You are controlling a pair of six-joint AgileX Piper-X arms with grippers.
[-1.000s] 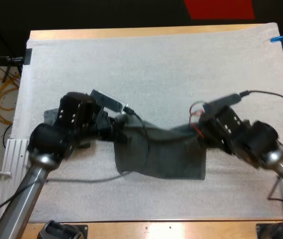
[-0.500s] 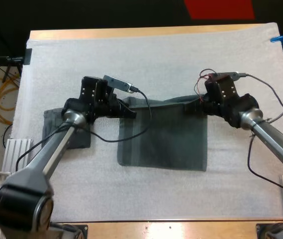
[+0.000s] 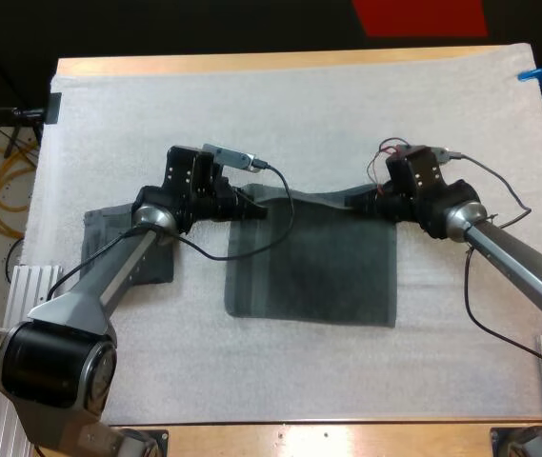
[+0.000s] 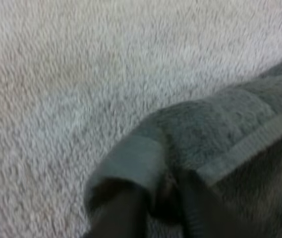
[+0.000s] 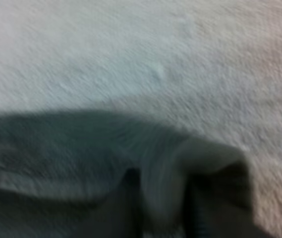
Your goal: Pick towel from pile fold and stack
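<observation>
A dark grey-green towel lies spread on the white mat in the middle of the table. My left gripper is shut on the towel's far left corner, and the cloth wraps over its fingers. At the far right corner my right gripper is shut on the towel, pinching a fold between its fingers. The far edge sags slightly between the two grippers. A second grey-green towel lies folded at the mat's left, partly under my left arm.
The mat covers nearly the whole wooden table. Open mat stretches beyond the towel and in front of it. The table's left edge runs close to the folded towel.
Both grippers have carried the towel's far edge away from me, from the near middle to the centre. The towel went from bunched and lifted to spread flat.
</observation>
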